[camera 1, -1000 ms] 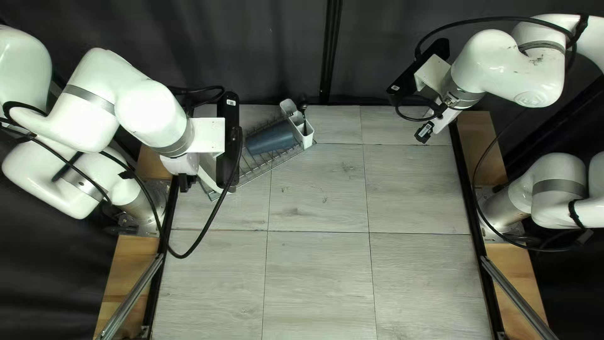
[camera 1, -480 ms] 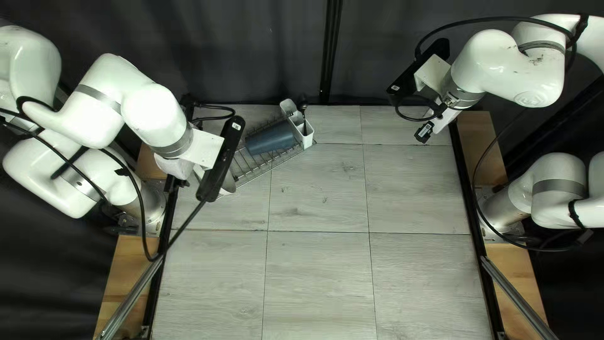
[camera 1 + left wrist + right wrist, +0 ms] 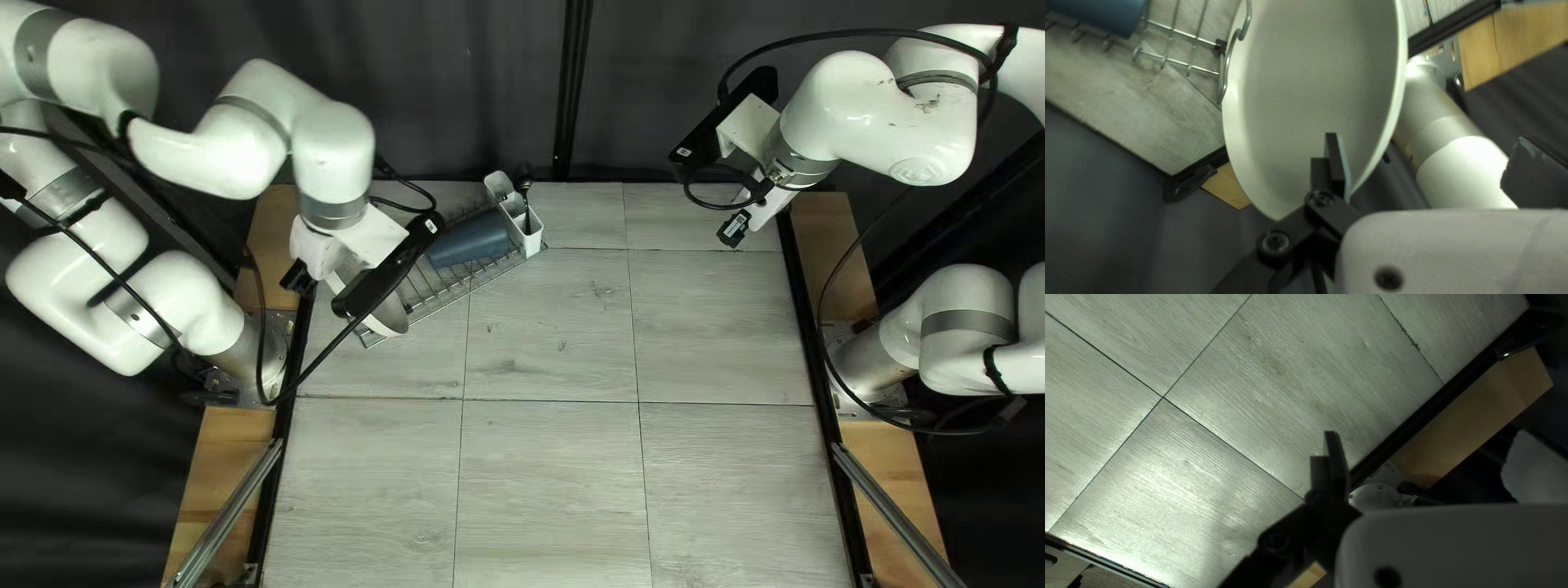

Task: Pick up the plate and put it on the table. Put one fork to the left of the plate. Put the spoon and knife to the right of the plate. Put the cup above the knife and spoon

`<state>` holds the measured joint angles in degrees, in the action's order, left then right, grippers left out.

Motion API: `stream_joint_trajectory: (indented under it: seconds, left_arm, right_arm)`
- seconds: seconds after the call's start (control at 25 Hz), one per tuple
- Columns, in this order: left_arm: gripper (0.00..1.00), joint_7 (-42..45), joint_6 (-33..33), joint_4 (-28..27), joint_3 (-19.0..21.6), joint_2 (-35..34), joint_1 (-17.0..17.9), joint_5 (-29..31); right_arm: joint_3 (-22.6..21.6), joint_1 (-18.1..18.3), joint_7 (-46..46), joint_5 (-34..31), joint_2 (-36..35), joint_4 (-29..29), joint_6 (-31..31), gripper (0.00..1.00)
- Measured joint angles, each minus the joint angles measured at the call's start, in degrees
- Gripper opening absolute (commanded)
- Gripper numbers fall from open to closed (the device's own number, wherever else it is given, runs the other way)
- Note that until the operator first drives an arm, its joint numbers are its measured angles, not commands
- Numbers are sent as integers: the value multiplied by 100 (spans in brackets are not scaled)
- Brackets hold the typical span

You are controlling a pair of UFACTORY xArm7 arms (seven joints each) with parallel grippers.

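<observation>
A white plate stands on edge at the near-left end of a wire dish rack, and it shows as a white rim in the top left view. My left gripper is open at the plate's edge. One black finger lies against the plate's face, the rim runs just beside it, and the other finger is hidden. A blue cup lies on its side in the rack. Dark cutlery handles stick out of a white caddy. My right gripper hangs open above the far right corner.
The rack sits at the far left of the grey table. Rack wires and the blue cup lie beyond the plate. My left arm's base column stands close behind the plate. Wooden side strips flank the table.
My left arm has lifted its elbow and turned its wrist, bringing the gripper down and forward onto the plate's far left edge. The right arm has not moved.
</observation>
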<state>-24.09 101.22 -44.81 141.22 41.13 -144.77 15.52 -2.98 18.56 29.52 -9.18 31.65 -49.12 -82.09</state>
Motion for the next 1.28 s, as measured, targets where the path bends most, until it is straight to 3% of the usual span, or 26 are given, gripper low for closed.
stream_joint_trajectory:
  seconds: [0.16, 0.2, 0.24, 0.52, 0.72, 1.0, 1.28]
  left_arm:
    - [100, -329, -43, -54, -450, -260, 106, -80]
    - [78, -404, -62, -55, -553, -327, 137, -101]
    - [0, -457, -75, -55, -630, -383, 164, -120]
    - [0, -549, -68, -87, -784, -651, 324, -252]
    - [0, -371, 141, -172, -578, -640, 349, -347]
    - [0, 381, 855, -779, 275, -580, 412, -732]
    - [0, 1949, 1622, -2191, 1634, -1046, 600, -1300]
  right_arm:
    - [0, 0, 0, 0, 0, 0, 0, 100]
    - [0, 0, 0, 0, 0, 0, 0, 100]
    - [0, 0, 0, 0, 0, 0, 0, 100]
    - [0, 0, 0, 0, 0, 0, 0, 100]
    - [0, 0, 0, 0, 0, 0, 0, 100]
    - [0, 0, 0, 0, 0, 0, 0, 100]
    - [0, 0, 0, 0, 0, 0, 0, 100]
